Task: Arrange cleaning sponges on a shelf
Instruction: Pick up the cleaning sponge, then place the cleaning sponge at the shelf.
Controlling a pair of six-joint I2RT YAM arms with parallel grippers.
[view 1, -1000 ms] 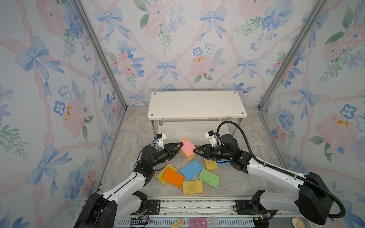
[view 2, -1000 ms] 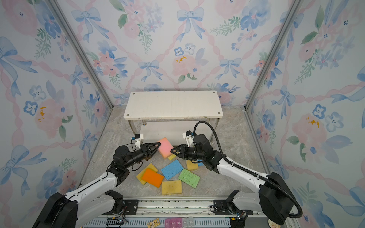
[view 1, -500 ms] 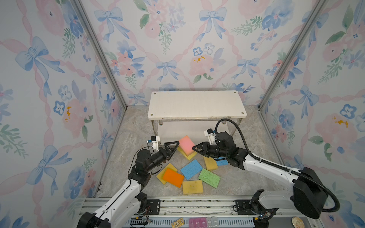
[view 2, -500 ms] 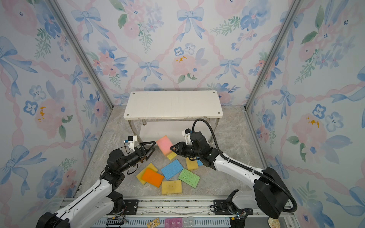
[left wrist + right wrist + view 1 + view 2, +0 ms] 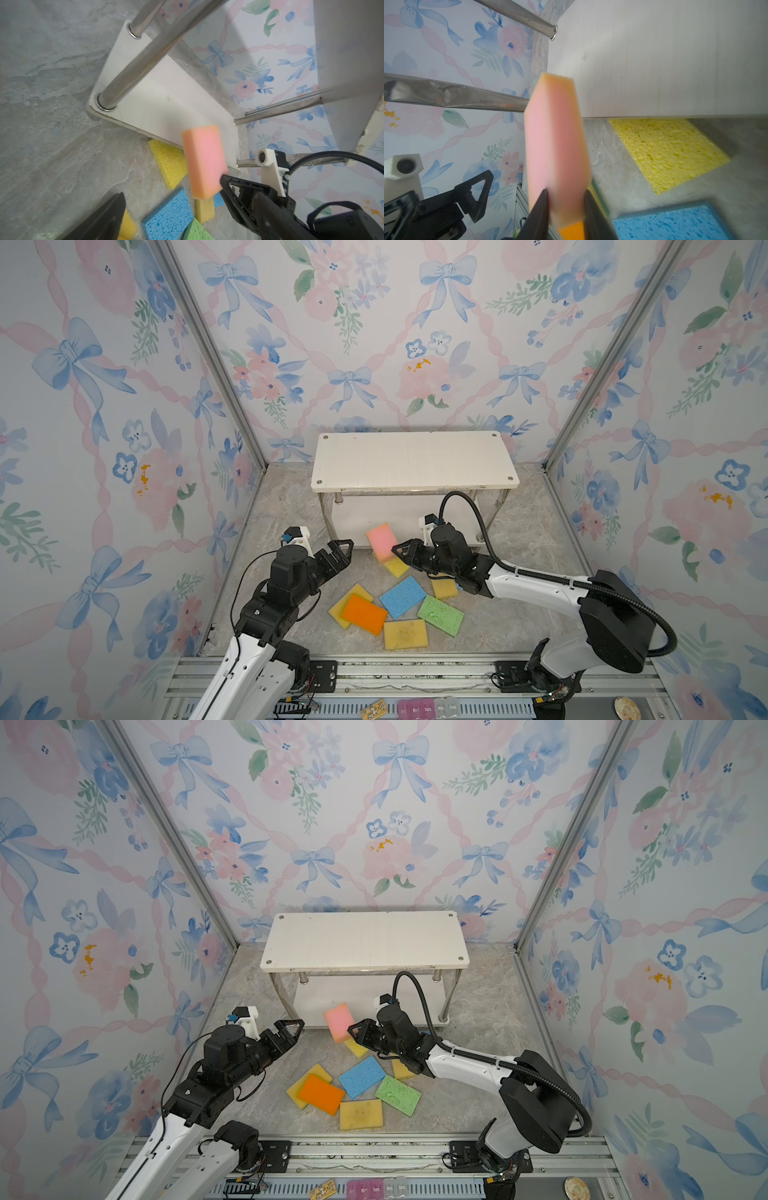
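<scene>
Top views both give me the loose pile nearest the front rail. A mustard sponge [image 5: 405, 634] lies at the front, an orange sponge [image 5: 365, 615] rests on a yellow sponge [image 5: 347, 598], and beside them are a green sponge [image 5: 440, 615] and a blue sponge [image 5: 402, 596], all flat on the desk [image 5: 291, 506]. Just behind them a second mustard sponge [image 5: 444, 588] sits partly under my right arm. A bright yellow sponge [image 5: 397, 567] lies right at the front edge of the lower board [image 5: 365, 518].

My left jaws hang above the desk to the left of the pile, spread wide with nothing between them. My right jaws are pinched on the near end of the pink sponge [image 5: 382, 540]. The right wrist view shows a finger [image 5: 538, 216] pressed on each broad face of the pink sponge [image 5: 556, 135].

That sponge is off the desk and tilted, its far end reaching toward the lower board. I cannot tell whether it is over the board yet. Behind stands the rest of the shelf [image 5: 415, 460], its white top board on shiny legs with a screw at each corner.
</scene>
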